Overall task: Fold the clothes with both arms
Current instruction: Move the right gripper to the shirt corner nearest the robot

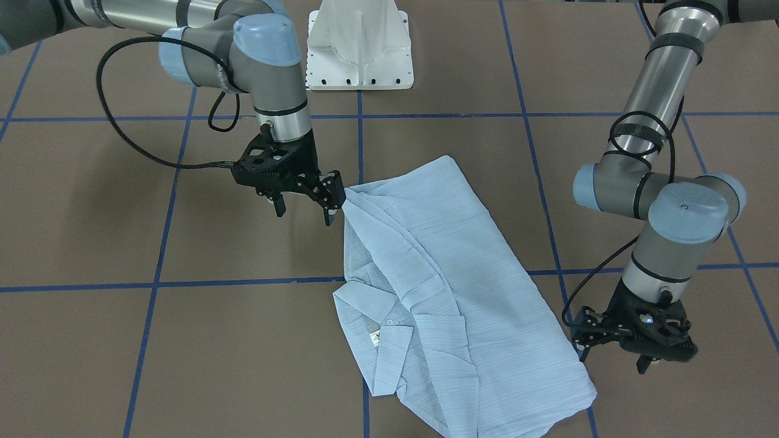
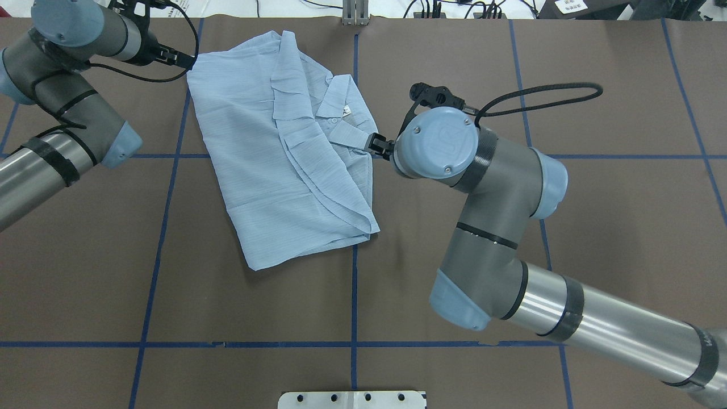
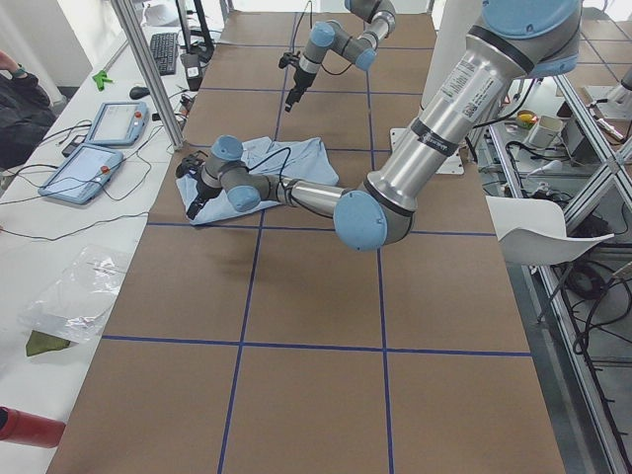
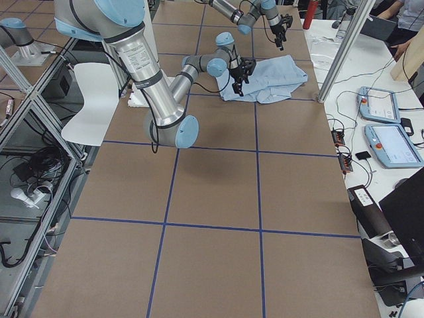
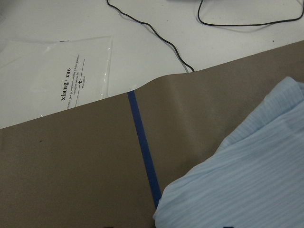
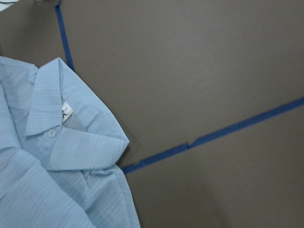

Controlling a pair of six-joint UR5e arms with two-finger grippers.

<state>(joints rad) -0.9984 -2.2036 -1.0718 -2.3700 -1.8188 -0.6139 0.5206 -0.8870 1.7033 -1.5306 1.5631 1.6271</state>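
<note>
Shirt (image 1: 450,292) lies half-folded (collar (image 1: 389,340) showing); my left pincer (image 1: 611,360) and right pincer (image 1: 304,213) both spread wide, gripping nothing.

A robotics laboratory: a left arm (image 2: 79,111) and a right arm (image 2: 488,244), both jointed industrial units, reach over a wide brown worktop (image 3: 296,395) gridded with blue tape (image 1: 152,285). Along the far side, beyond aluminium frame posts (image 3: 148,69), a white bench (image 3: 49,257) carries two teach pendants (image 4: 387,122), a keyboard (image 3: 163,51) and loose black cables (image 5: 156,33).
</note>
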